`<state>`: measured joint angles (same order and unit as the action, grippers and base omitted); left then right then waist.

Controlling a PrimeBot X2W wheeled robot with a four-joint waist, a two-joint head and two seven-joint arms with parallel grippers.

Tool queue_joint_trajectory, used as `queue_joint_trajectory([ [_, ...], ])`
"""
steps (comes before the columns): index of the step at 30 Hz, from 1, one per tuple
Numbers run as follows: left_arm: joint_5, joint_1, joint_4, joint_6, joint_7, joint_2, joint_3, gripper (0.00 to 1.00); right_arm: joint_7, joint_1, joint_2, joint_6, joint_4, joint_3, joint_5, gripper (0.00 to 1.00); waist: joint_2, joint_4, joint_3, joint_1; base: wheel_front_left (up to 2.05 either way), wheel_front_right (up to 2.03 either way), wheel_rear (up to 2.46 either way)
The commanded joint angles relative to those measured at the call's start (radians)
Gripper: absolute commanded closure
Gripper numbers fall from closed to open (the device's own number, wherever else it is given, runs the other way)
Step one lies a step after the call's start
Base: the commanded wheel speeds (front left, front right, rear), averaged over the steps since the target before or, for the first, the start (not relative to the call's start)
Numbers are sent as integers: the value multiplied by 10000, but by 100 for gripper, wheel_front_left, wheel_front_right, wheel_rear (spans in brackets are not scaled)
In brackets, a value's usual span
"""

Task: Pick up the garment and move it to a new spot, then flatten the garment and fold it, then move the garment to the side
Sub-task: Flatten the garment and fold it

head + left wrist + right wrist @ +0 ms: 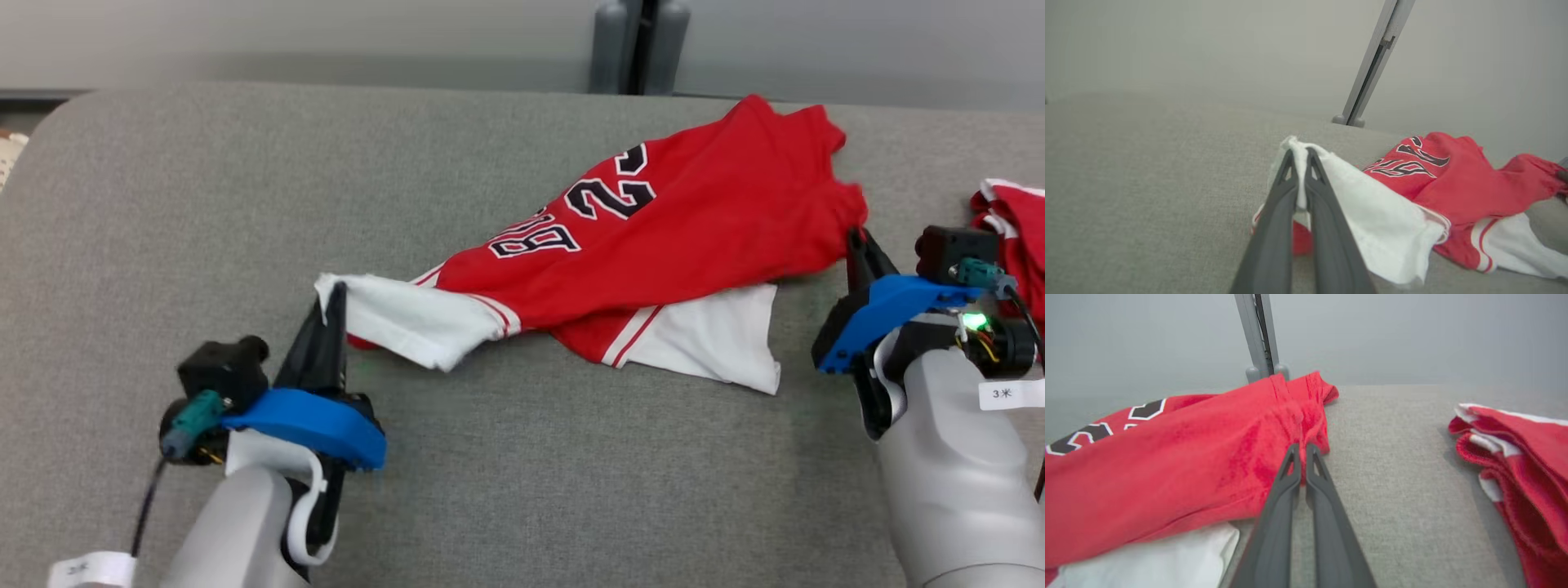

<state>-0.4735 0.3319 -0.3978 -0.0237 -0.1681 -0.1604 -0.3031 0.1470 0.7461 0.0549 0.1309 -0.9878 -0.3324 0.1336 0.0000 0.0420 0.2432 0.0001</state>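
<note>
Red-and-white garment (653, 245): jersey, rumpled and unfolded, sprawled on bench (522, 490) from centre toward 2 o'clock.
At 8 o'clock, left claw (333, 298) pinched tight on its white corner.
At 3 o'clock, right claw (856, 241) pinched on its red edge.
Judgement: two-point grasp made; lift, relocation, flattening, folding and setting aside all remain.
Another red bundle (1012, 220) lies past the right claw.

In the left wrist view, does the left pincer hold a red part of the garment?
No, the left pincer is shut on a white corner of the garment; the red cloth lies beyond its tips.
</note>
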Motion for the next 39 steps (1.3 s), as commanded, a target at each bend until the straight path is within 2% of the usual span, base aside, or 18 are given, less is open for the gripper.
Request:
queue_joint_trajectory([
  [1, -159, 216, 263, -97, 48, -115, 123, 100, 163, 124, -12, -3, 139, 182, -228, 100, 0, -226, -297, -1, 0, 0, 0],
  [7, -831, 412, 2143, -242, 636, -655, 723, 100, 507, -238, -31, -3, 1523, 1754, -1889, 100, 0, -709, -1255, -1, 0, 0, 0],
  [10, -973, 550, 3507, -95, 1056, -1015, 1012, 100, 397, -615, 43, -3, 3086, 2564, -2814, 100, 0, -969, -1709, -1, 0, 0, 0],
  [13, -1022, 765, 4987, 80, 1585, -1398, 1267, 100, 26, -1169, 399, -3, 5310, 2995, -3519, 100, 0, -1211, -2086, -1, 0, 0, 0],
  [16, -1029, 1167, 6432, 263, 2186, -1772, 1520, 100, -639, -1829, 649, -3, 7912, 2924, -3993, 100, 0, -1410, -2348, -1, 0, 0, 0],
  [21, -1170, 2140, 8335, 455, 3355, -2291, 1732, 100, -2125, -2829, 833, -1, 12123, 2082, -4219, 100, 0, -1598, -2464, -1, 0, 0, 0],
  [24, -1322, 2716, 8927, 514, 4028, -2548, 1783, 100, -2986, -3213, 774, -1, 14051, 1563, -4263, 100, 0, -1657, -2399, -1, 0, 0, 0],
  [26, -1545, 2972, 9090, 569, 4435, -2590, 1768, 100, -3488, -3393, 686, -3, 14882, 1270, -4374, 100, 0, -1690, -2288, -1, 0, 0, 0],
  [29, -1730, 3197, 8949, 601, 4905, -2724, 1729, 100, -4111, -3623, 590, -1, 15422, 1021, -4486, 100, 0, -1687, -1992, -1, 0, 0, 0],
  [32, -1860, 3289, 8439, 601, 5091, -2735, 1693, 100, -4390, -3698, 458, -1, 15188, 1028, -4637, 100, 0, -1652, -1538, -1, 0, 0, 0],
  [35, -1594, 3665, 7656, 456, 5018, -2922, 1625, 100, -4359, -3237, 378, -1, 14495, 1009, -4569, 100, 0, -1582, -873, -1, 0, 0, 0],
  [39, -992, 4646, 6119, 61, 4840, -3097, 1198, 100, -4136, -1941, 278, -1, 12909, 1327, -4449, 100, 0, -1521, -133, -1, 0, 0, 0],
])
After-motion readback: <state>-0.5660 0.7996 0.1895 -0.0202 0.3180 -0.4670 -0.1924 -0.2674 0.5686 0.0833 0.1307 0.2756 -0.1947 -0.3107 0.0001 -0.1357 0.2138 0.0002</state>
